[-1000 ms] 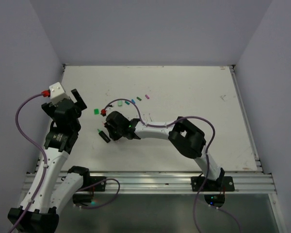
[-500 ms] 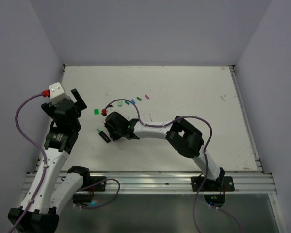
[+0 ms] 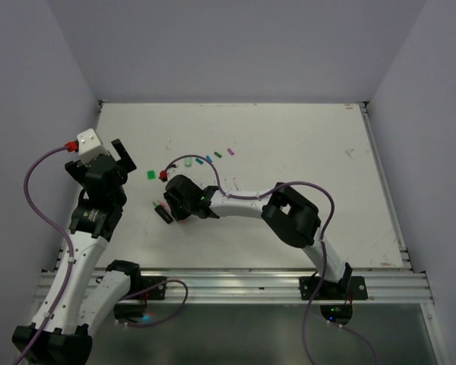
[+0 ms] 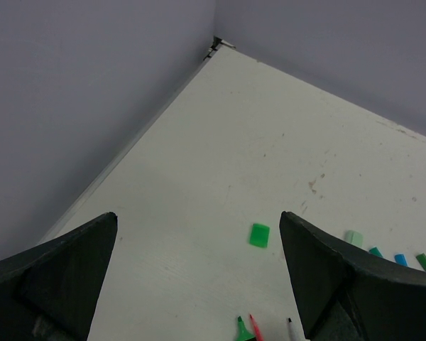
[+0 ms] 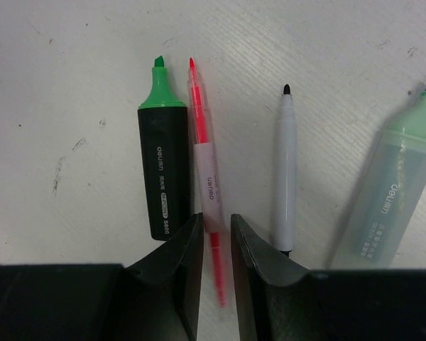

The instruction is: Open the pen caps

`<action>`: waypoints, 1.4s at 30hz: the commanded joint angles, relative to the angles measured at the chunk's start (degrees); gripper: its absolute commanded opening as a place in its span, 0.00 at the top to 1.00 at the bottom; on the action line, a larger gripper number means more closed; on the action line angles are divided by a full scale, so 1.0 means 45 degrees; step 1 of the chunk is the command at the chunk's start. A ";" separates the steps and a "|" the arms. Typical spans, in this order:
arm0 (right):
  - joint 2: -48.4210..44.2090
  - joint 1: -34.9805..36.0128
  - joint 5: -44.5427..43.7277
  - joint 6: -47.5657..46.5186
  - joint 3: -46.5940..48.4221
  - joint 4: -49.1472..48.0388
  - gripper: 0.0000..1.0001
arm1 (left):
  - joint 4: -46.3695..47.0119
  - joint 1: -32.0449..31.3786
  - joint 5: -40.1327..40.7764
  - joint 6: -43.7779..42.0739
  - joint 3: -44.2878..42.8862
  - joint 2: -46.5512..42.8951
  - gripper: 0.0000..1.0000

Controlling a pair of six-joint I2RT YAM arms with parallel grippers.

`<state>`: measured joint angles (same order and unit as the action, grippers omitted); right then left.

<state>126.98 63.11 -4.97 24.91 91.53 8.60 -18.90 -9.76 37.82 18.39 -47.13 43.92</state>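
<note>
Top external view, largest first: the white table [image 3: 304, 175] carries both arms. The right arm [image 3: 289, 217] lies low and bent. It reaches from its base at 5 o'clock across toward 9 o'clock, with the wrist pitched down over a cluster of markers left of centre. The left arm [image 3: 91, 220] stands folded at the 9 o'clock edge, well apart from the markers.

The left gripper [image 4: 199, 217] hangs with its jaws spread wide, holding nothing. The right gripper [image 5: 216, 217] has its jaws only slightly apart, straddling the rear part of a slim pink pen [image 5: 207, 177]. The gap looks a little wider than the barrel, so I judge the pinch slack rather than firm.

In the right wrist view four uncapped markers lie side by side, long axes running 6 to 12 o'clock, tips at 12. At 9 o'clock of the pink pen is a chunky black highlighter with a green tip [image 5: 163, 170]. At 3 o'clock are a thin white pen with a black tip [image 5: 285, 170] and then a pale green translucent highlighter [image 5: 387, 202].

The caps lie loose on the table. A bright green stubby plastic cap [image 3: 150, 174] sits alone at 11 o'clock from the right gripper and 4 o'clock from the left, about equally near both. A row runs from 12 toward 2 o'clock of the right gripper: pale green cap [image 3: 188, 161], teal cap [image 3: 200, 160], blue cap [image 3: 208, 159], dark green cap [image 3: 218, 154], magenta cap [image 3: 230, 150]. That row is nearer the right arm. No capped pen shows, so I judge the next move to be a straight lift off the pink pen.
</note>
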 commanded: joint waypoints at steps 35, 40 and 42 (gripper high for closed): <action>-2.0066 -0.2970 -1.0728 -0.4928 -0.5886 0.5178 0.02 | -0.5586 -0.0097 0.1222 -0.0826 -0.7493 -0.3900 0.00; -2.1517 -0.2970 -1.0829 -0.5437 -0.5905 0.4926 0.02 | -0.5508 -0.0331 0.2023 -0.0865 -0.7553 -0.4330 0.00; -2.1848 -0.2970 -1.0829 -0.6041 -0.6041 0.4730 0.01 | -0.5469 -0.0390 0.2044 -0.0865 -0.7456 -0.4408 0.00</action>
<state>29.80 49.58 -51.66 2.15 64.05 29.95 -41.98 -10.83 44.16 15.86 -80.60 24.18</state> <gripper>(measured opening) 0.986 0.997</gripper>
